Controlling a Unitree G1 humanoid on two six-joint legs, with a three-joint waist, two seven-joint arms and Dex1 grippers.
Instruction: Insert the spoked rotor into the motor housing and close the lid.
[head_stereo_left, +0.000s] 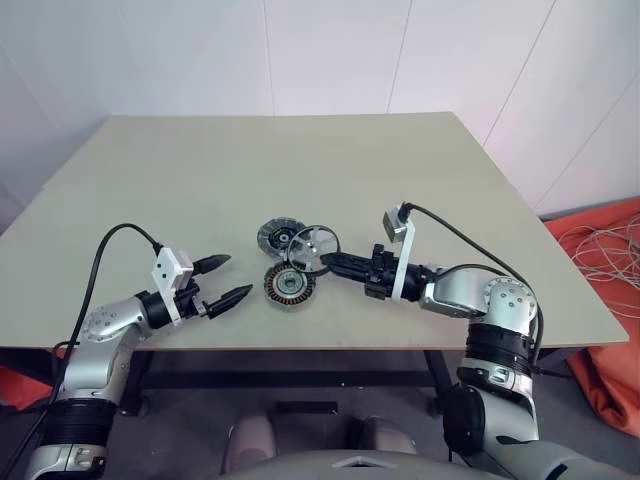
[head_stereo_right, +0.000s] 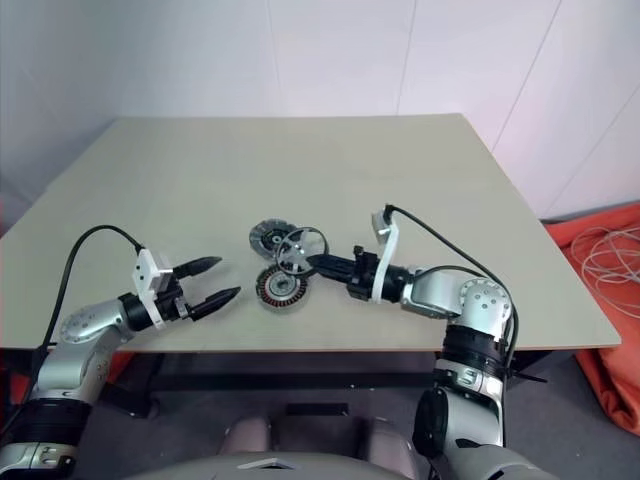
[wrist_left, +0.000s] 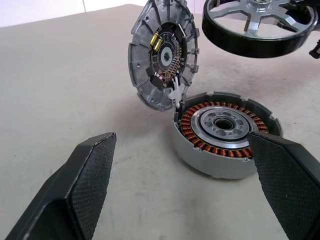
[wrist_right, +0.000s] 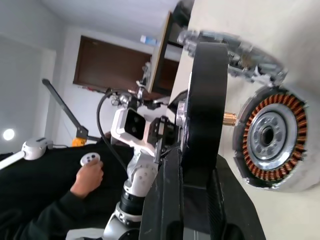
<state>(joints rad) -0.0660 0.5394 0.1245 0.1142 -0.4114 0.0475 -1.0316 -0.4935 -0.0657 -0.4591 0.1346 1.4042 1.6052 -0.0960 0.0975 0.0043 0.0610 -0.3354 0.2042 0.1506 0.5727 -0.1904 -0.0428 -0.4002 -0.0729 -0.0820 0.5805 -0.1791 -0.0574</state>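
Looks like a robotics lab or test room, not a home. Plain beige desk (head_stereo_left: 300, 170) on a dark metal frame, pushed against bare white panelled walls (head_stereo_left: 330, 55). Orange cloth (head_stereo_left: 610, 300) and a heap of loose white cables (head_stereo_left: 600, 245) lie on the floor at the right edge of the frame. The right wrist view shows a person in black, hand (wrist_right: 88, 177) on a small white controller (wrist_right: 90, 159), a dark wooden cabinet (wrist_right: 117, 65) at upper left, and a white lamp (wrist_right: 35, 147) at the left edge. Dismantled motor parts (head_stereo_left: 290, 262) sit at centre of the desk.
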